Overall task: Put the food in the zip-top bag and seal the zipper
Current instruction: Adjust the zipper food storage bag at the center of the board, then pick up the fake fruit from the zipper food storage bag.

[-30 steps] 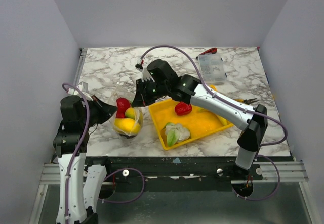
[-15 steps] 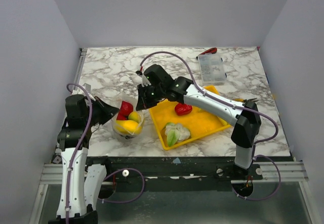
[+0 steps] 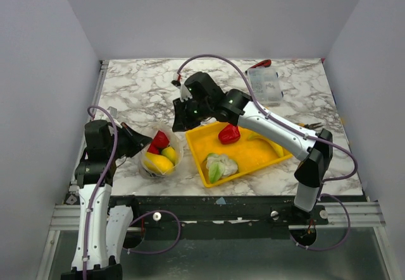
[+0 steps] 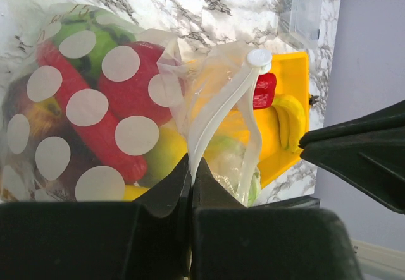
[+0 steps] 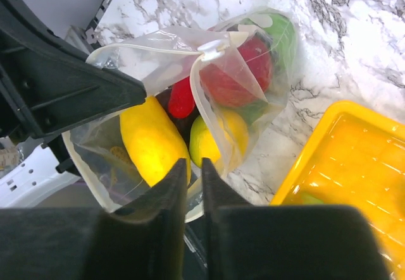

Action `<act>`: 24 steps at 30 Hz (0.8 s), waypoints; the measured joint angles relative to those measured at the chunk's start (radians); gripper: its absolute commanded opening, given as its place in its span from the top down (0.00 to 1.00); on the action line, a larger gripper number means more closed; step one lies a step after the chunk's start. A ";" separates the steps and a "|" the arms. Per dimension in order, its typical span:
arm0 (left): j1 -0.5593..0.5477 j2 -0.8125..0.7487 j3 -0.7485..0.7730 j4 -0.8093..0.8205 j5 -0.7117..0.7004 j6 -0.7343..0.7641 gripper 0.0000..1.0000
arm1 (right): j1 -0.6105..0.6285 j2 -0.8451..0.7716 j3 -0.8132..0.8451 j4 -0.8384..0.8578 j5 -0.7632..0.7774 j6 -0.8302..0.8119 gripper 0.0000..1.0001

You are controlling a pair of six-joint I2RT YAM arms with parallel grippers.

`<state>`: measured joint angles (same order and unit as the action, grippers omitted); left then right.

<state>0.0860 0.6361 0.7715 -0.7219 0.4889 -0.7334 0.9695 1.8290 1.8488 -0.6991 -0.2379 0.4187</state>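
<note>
One hold remains: the left gripper [image 4: 191,165] pinches the edge of the part-filled zip-top bag [image 3: 159,158] on the surface [image 3: 136,90]. The right gripper [image 5: 194,167] has just cracked open, empty, and drawn back toward the yellow tray [image 3: 253,158], where red pepper [image 3: 228,134], cauliflower [image 3: 221,165] and banana [image 3: 273,146] await bagging.

open zip-top bag [image 5: 147,57] with food [image 5: 152,144] inside

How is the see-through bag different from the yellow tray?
The zip-top bag is clear with pale dots and crumpled; the yellow tray is solid-coloured and a flat rectangle. The bag is pinched by the left gripper; the tray just lies on the table. Both hold toy food.
</note>
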 measured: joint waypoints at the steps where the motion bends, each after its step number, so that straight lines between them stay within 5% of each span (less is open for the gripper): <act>1: 0.000 -0.002 0.002 0.002 0.000 0.000 1.00 | 0.001 0.000 0.016 -0.005 0.003 -0.011 0.72; 13: 0.000 -0.003 0.008 0.004 0.000 0.003 1.00 | 0.158 -0.003 -0.076 0.102 -0.047 -0.150 0.48; 16: 0.000 -0.006 0.008 0.004 0.000 0.002 1.00 | 0.165 0.012 -0.135 0.148 -0.068 -0.172 0.37; 24: 0.000 -0.016 0.008 0.004 0.000 -0.008 1.00 | 0.175 0.071 -0.168 0.246 -0.072 -0.211 0.27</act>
<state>0.0860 0.6205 0.7792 -0.7177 0.4885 -0.7414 1.1446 1.8996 1.6810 -0.4530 -0.3096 0.2073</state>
